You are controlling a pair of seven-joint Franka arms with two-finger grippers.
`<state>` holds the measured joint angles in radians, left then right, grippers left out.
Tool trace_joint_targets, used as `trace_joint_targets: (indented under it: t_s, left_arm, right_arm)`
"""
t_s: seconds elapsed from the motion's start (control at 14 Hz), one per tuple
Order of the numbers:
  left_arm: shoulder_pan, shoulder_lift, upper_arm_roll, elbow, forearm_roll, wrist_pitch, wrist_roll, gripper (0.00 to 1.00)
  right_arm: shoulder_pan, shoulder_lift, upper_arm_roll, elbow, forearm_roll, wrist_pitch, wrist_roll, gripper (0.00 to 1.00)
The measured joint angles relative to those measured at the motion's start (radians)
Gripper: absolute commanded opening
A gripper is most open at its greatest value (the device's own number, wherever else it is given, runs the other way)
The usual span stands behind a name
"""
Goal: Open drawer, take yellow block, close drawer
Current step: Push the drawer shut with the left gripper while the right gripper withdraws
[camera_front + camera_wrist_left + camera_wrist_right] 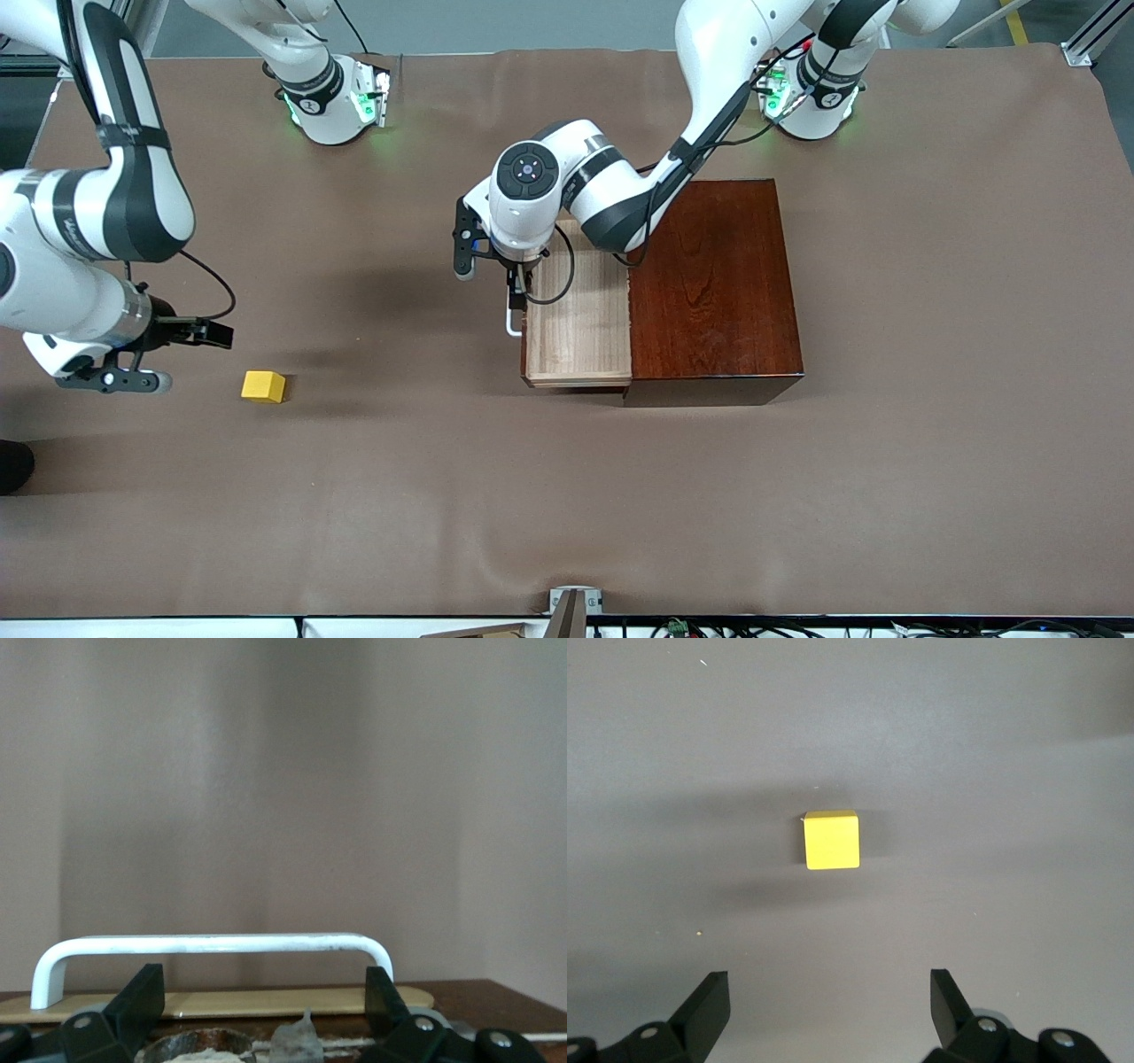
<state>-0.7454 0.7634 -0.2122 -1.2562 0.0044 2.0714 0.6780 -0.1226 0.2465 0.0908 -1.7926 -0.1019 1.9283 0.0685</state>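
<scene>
Brown cloth (620, 496); yellow block (263, 386) (smooth cube)

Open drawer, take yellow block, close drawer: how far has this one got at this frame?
Done: the drawer is pulled out of the dark wooden box, its tray bare, and the yellow block lies on the table toward the right arm's end. In hand: the left gripper is at the white handle, fingers open. The right gripper hangs open beside the block, holding nothing. Left: closing the drawer.
</scene>
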Motion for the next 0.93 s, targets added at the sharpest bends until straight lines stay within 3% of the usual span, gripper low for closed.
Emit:
trace_joint_targets:
  t_s: [0.57, 0.93]
  left_arm:
    - [-0.008, -0.027, 0.007, 0.012, 0.168, -0.187, 0.004, 1.00]
    - [-0.001, -0.045, 0.071, 0.012, 0.181, -0.320, 0.048, 1.00]
  right_arm:
    - [0.010, -0.145, 0.007, 0.002, 0.006, -0.093, 0.000, 1.00]
    - [0.016, -0.196, 0.007, 0.081, 0.114, -0.276, -0.011, 1.00]
